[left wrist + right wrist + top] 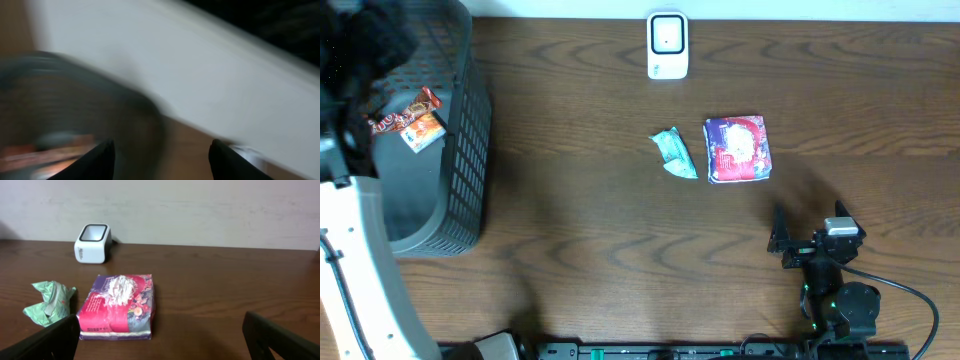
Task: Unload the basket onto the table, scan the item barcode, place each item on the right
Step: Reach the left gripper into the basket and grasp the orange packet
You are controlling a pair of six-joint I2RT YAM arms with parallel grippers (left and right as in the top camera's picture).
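The white barcode scanner (pixel 667 45) stands at the table's far edge and shows again as a white box (pixel 92 243). A crumpled green packet (pixel 675 153) (pixel 49 301) and a pink-and-purple tissue pack (pixel 738 149) (pixel 119 306) lie side by side mid-table. My right gripper (pixel 810 240) (pixel 162 340) rests near the front edge, open and empty, pointing at the tissue pack. My left gripper (pixel 162 162) is over the basket at the far left. Its view is blurred, but its fingers stand apart with nothing between them.
A dark mesh basket (pixel 465 150) stands at the left edge with red and orange snack packets (pixel 410 120) inside. The left arm's white link (pixel 360 260) rises beside it. A pale wall (pixel 200 205) lies behind the scanner.
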